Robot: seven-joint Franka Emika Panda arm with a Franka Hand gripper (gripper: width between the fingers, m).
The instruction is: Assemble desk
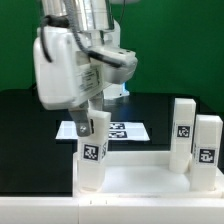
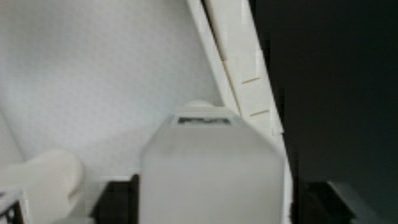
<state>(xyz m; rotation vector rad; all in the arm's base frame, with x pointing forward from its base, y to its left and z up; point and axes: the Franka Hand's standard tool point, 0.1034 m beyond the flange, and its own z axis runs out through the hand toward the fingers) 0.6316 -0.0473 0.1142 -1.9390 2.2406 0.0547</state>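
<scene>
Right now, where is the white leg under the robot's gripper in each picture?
Exterior view: the leg stands upright on the desk top, low and towards the exterior view's left.
Wrist view: the leg fills the foreground between the fingers.
Shared landmark: the desk top.

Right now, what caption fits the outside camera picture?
Robot claw over a white leg standing on the desk top; two more legs stand nearby.
</scene>
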